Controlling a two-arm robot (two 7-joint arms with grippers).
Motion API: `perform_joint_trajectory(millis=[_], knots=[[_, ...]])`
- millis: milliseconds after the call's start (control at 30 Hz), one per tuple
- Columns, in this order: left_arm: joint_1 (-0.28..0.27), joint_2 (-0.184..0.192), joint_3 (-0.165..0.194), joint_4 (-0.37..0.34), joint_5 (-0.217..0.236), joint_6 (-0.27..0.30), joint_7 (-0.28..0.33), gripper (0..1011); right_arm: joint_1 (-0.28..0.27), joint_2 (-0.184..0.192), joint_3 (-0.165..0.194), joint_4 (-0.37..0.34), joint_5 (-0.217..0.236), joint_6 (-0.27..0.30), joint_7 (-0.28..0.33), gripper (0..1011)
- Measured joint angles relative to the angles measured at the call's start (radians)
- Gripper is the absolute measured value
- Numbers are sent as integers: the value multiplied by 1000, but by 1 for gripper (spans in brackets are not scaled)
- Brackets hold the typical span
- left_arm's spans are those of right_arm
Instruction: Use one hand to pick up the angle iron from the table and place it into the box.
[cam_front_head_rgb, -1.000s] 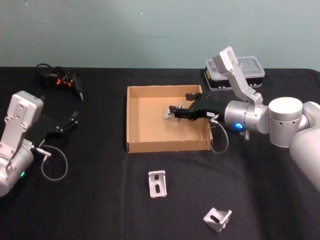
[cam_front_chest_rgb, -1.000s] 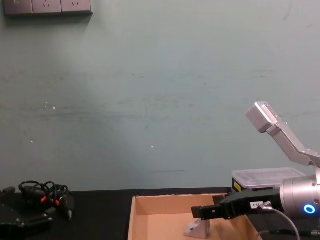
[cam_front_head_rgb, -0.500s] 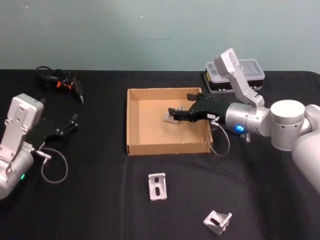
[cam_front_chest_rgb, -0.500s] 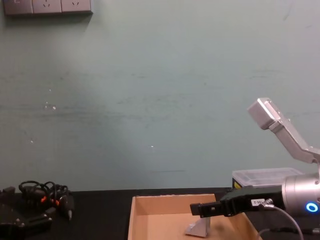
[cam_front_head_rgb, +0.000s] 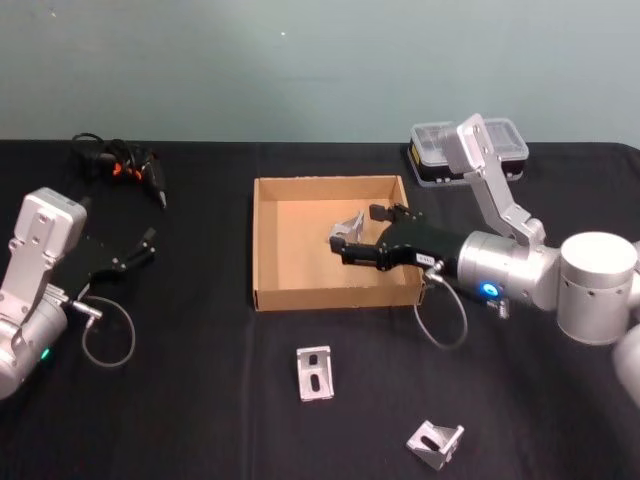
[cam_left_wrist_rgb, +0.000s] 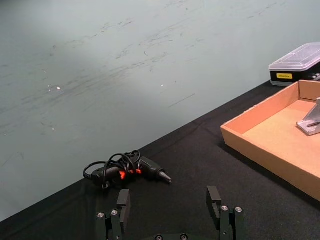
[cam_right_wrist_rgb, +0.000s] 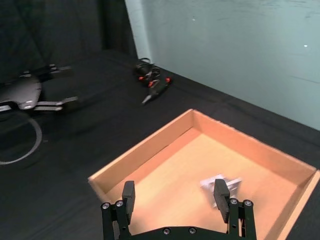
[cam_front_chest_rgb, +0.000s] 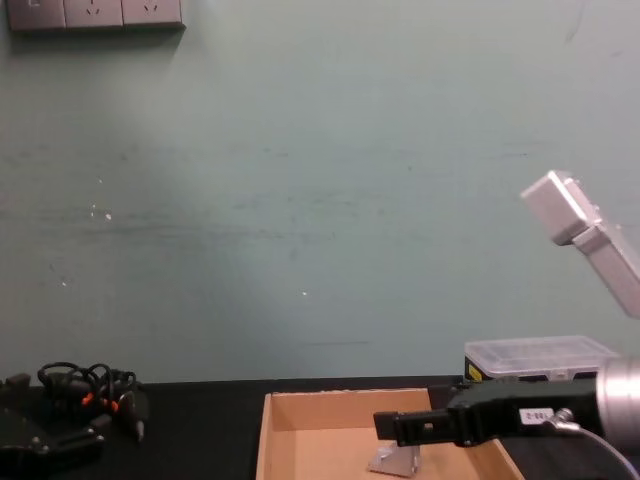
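Head view: the tan box (cam_front_head_rgb: 262, 240) sits in the middle of the black bench (cam_front_head_rgb: 200, 400). One angle iron (cam_front_head_rgb: 347, 226) lies on the box floor, toward the box's right wall. The right gripper (cam_front_head_rgb: 359, 232) reaches in over that right wall with its fingers spread either side of the angle iron and not pinching it. The left gripper (cam_front_head_rgb: 142, 245) rests well to the left of the box, fingers also spread. Two spare brackets lie on the bench in front of the box, one (cam_front_head_rgb: 314, 370) close to its front wall and another (cam_front_head_rgb: 435, 441) farther out to the right. A clear-lidded case (cam_front_head_rgb: 432, 148) stands behind the box's right rear corner, and a corded tool (cam_front_head_rgb: 125, 160) lies behind the box to the left.

Left wrist view: the left gripper (cam_left_wrist_rgb: 168, 200) is spread and empty. Beyond it are the corded tool (cam_left_wrist_rgb: 125, 172), the box (cam_left_wrist_rgb: 260, 150) with the angle iron (cam_left_wrist_rgb: 312, 120) inside, and the case (cam_left_wrist_rgb: 295, 62) behind the box.

Right wrist view: the right gripper (cam_right_wrist_rgb: 175, 197) hangs over the box (cam_right_wrist_rgb: 140, 155), fingers apart, with the angle iron (cam_right_wrist_rgb: 212, 183) lying on the cardboard floor below.

Chest view: the right gripper (cam_front_chest_rgb: 397, 428) is level with the rim of the box (cam_front_chest_rgb: 262, 440), and the angle iron (cam_front_chest_rgb: 397, 461) rests inside just beneath it.
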Motion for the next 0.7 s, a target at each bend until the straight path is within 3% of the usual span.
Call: perform_joint_trajectory(millis=[100,333,533,700], knots=[[0,0,0,0,0,0,0,1000,-75,49,10,-132,22,38,-22,1003],[0,0,0,0,0,0,0,1000,-143,145,-1,-274,50,68,23,1003],[0,0,0,0,0,0,0,1000,-154,208,-31,-297,73,52,119,1003],[0,0,0,0,0,0,0,1000,-134,226,-64,-267,81,27,186,1003]])
